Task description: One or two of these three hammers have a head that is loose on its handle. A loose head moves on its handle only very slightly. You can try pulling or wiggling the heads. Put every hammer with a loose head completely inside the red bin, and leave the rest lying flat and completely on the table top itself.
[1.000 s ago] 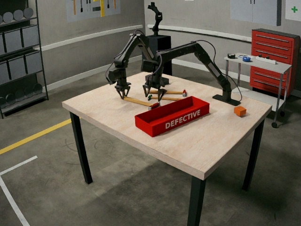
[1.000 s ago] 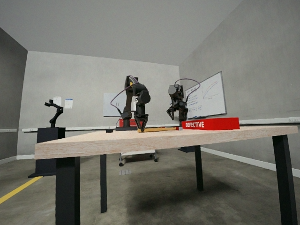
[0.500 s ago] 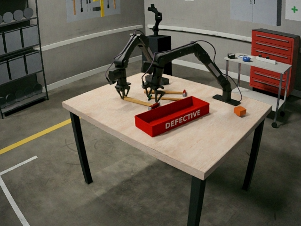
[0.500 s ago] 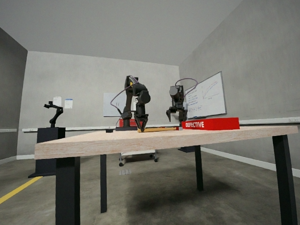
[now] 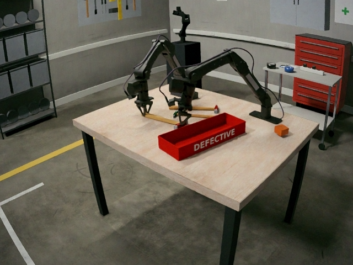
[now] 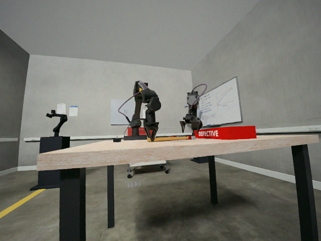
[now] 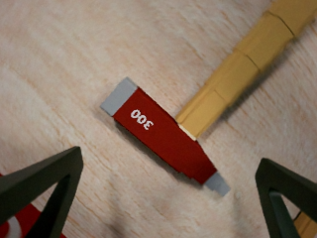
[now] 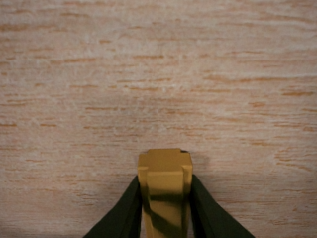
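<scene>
Three hammers are on the pale wood tabletop (image 5: 228, 174) (image 6: 155, 152) (image 7: 59, 59) (image 8: 158, 74), all outside the red bin (image 5: 184, 152) (image 6: 233, 132) (image 7: 26, 220).

The nearest hammer (image 5: 161, 118) (image 6: 169, 138) (image 7: 233, 81) (image 8: 164, 198) has a yellow-brown handle and a red head with gray ends. In the top view it is left of the middle, and its head is just beside the bin. The left wrist view shows the number 300 on the head, upside down.

The right claw (image 5: 146, 114) (image 6: 153, 138) (image 8: 164, 180) is pinching the end of this hammer's handle, low in the right wrist view. The left claw (image 5: 184, 120) (image 6: 191, 127) (image 7: 169, 161) is spread wide above the head, with one finger on each side of the left wrist view. It is pinching nothing.

Behind, near the middle of the top view, lie a hammer with a green head (image 5: 175, 114) and a hammer with a red and gray head (image 5: 216, 109). The bin hides some of the green one's handle.

The bin says DEFECTIVE in white letters. An orange block (image 5: 281, 130) sits on the right part of the tabletop in the top view. I cannot tell from looking which heads are loose.
</scene>
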`<state>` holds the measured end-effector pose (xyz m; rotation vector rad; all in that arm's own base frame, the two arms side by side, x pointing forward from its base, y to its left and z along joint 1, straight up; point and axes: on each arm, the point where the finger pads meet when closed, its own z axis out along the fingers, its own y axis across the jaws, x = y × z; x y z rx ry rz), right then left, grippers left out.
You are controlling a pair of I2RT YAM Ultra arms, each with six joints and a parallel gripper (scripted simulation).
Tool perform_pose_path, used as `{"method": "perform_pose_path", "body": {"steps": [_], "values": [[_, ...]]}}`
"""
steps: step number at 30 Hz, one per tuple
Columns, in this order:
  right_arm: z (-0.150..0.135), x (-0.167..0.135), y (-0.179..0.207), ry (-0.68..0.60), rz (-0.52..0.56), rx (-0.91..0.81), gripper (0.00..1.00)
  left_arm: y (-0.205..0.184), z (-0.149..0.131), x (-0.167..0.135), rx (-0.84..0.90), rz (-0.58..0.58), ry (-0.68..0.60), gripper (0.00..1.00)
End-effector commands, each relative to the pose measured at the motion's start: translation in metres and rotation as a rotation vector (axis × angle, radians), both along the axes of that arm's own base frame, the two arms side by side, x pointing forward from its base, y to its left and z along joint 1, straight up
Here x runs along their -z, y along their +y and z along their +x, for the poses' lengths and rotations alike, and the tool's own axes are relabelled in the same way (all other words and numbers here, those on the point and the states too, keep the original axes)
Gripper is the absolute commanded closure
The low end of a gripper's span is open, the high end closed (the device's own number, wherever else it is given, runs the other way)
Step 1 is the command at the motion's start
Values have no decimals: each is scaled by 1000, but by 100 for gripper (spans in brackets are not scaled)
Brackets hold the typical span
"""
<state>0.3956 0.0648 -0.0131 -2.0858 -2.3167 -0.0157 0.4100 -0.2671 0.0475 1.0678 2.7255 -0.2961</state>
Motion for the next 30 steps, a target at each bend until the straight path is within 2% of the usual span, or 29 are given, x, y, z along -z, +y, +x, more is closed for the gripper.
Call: {"method": "perform_pose_path", "body": {"steps": [1, 3, 5, 11, 16, 30], "values": [[9, -13, -9, -49, -17, 17, 75, -5, 4, -23, 221, -98, -88, 0], [9, -13, -9, -49, -17, 17, 75, -4, 3, -23, 291, -113, -103, 0], [9, -13, -9, -49, -17, 17, 75, -4, 3, -23, 291, -113, -103, 0], [9, -13, -9, -49, -17, 17, 75, -3, -2, -22, 539, -173, -177, 0], [9, -13, -9, -49, -17, 17, 75, 2, -6, -20, 677, -203, -224, 0], [9, -13, -9, -49, -17, 17, 75, 9, -8, -16, 686, -198, -213, 0]]}}
